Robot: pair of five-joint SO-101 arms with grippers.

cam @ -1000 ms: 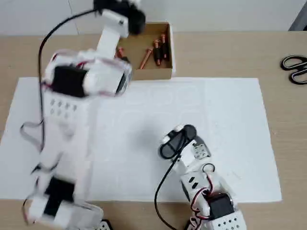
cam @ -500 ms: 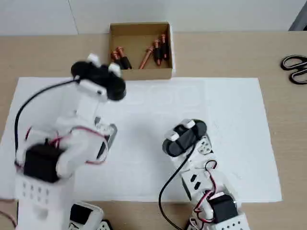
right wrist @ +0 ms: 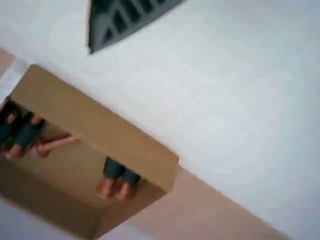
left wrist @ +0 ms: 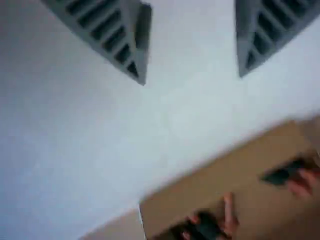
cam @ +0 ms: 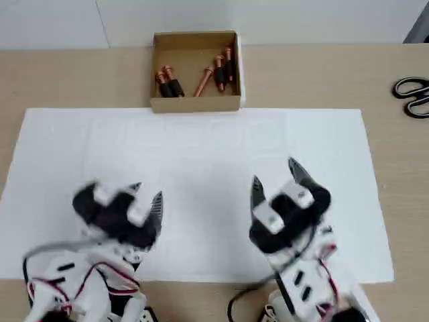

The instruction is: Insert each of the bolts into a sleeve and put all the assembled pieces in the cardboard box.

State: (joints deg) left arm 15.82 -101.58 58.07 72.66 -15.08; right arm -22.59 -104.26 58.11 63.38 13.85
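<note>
Overhead view: my two claws above the white sheet, with the cardboard box beyond them.
My left gripper [cam: 148, 192] and right gripper [cam: 275, 173] hang over the near half of the white sheet [cam: 201, 144]. They are well apart, jaws spread, tips pointing toward the cardboard box [cam: 194, 103]. The box sits on the table [cam: 315, 74] at the sheet's far edge. Copper-coloured bolts [cam: 204, 82] lie inside it, several pushed into dark sleeves [cam: 174, 88]. Scissors [cam: 412, 94] lie far off to my right.

Brown cardboard box [cam: 194, 104]; copper bolts [cam: 204, 83]; black sleeves [cam: 175, 88]; white paper [cam: 201, 168]; probably grey, ribbed fingers [left wrist: 115, 35].
</note>
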